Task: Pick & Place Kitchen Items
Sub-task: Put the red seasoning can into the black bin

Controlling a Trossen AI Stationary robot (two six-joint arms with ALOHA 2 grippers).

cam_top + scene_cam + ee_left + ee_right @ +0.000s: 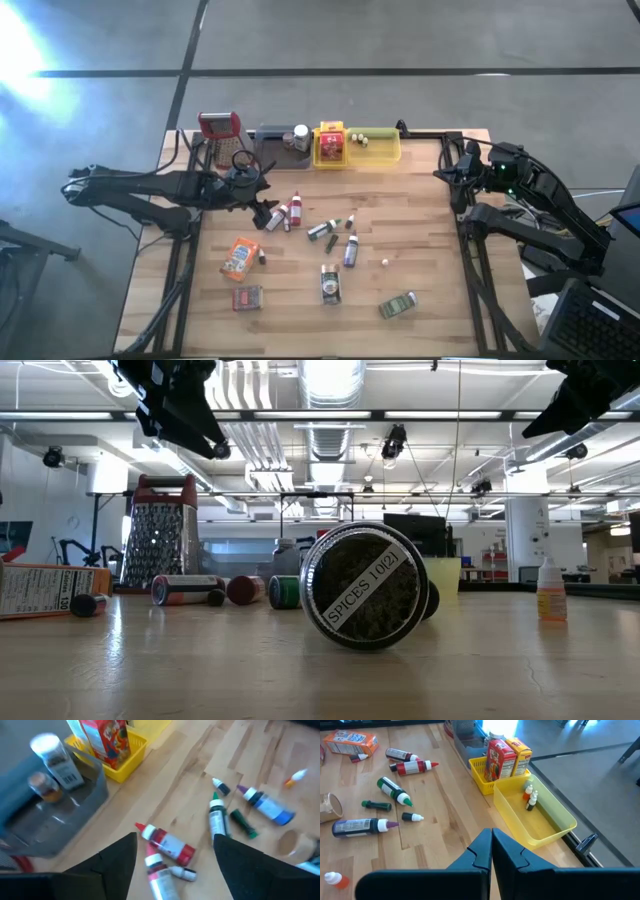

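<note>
High view: left gripper (268, 212) hovering open-jawed beside the red-capped bottles (290, 212) lying mid-table, just below the grey tray (268, 135); right gripper (452, 172) waiting at the table's right edge. Left wrist view: spread fingers (117, 857) bracketing the red-tipped bottle (167, 842), lying flat, long axis slanting between the fingers, cap pointing toward the tray. Advisable: squaring jaws across the body, descending over its middle. Right wrist view: fingers pressed closed, holding nothing.
</note>
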